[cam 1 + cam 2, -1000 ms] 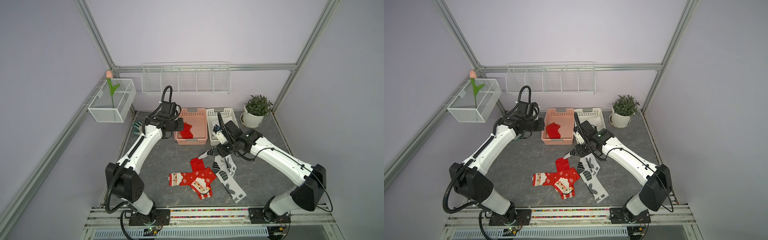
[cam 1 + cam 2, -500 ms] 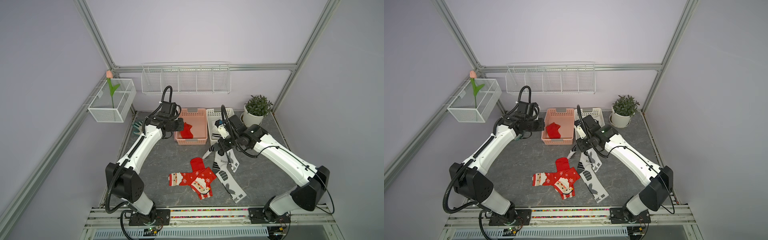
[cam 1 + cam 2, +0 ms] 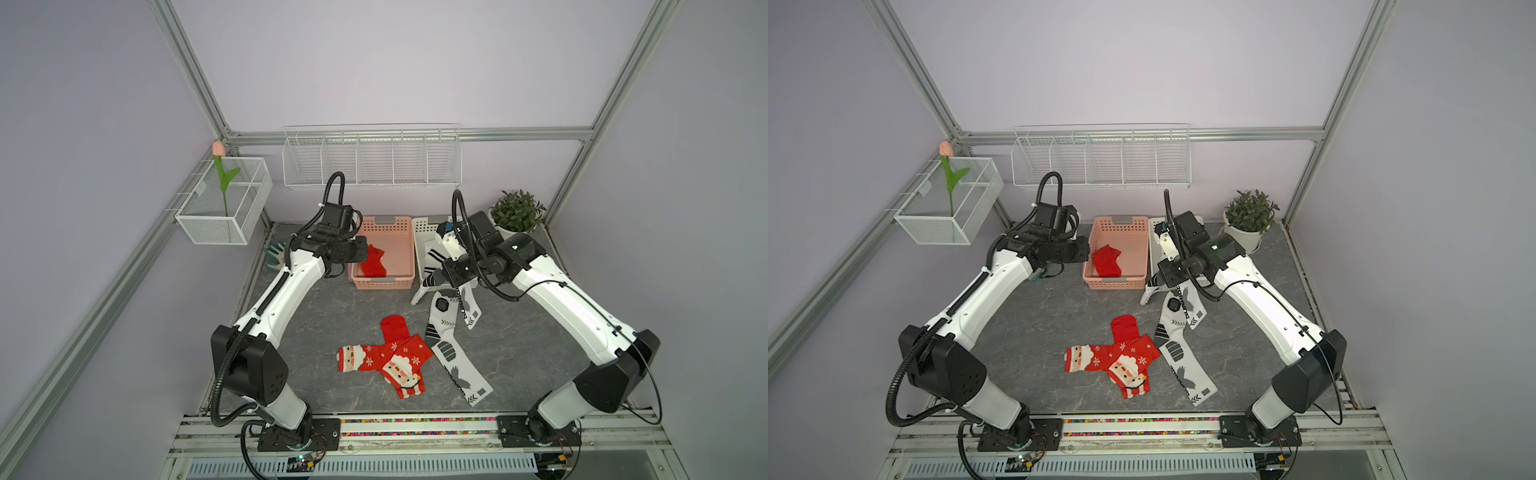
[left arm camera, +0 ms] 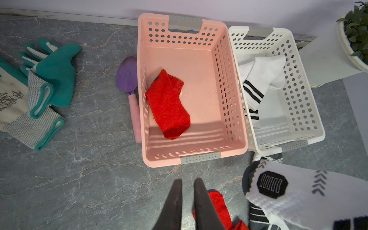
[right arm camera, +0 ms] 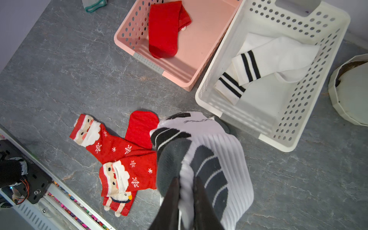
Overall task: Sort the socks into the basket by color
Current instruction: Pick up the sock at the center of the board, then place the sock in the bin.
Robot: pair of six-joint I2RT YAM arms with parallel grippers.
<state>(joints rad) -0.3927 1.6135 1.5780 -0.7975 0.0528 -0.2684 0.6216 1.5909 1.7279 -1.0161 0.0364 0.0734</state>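
Right claw [image 5: 186,181], clamped on 1 white sock [image 5: 215,159], has carried it from the worktop pile to the white basket's [image 5: 201,99] near edge. The sock hangs outside the basket. Left claw [image 4: 187,181]: nearly together, empty. You are 1 release from sorting it.

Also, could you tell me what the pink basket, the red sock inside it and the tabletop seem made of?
The pink basket looks like moulded plastic: smooth, slightly glossy, with rows of round holes. The red sock looks like knitted fabric: matte, fuzzy, limply folded. The tabletop looks like grey stone or stone-print laminate, pale-veined; I cannot tell which.
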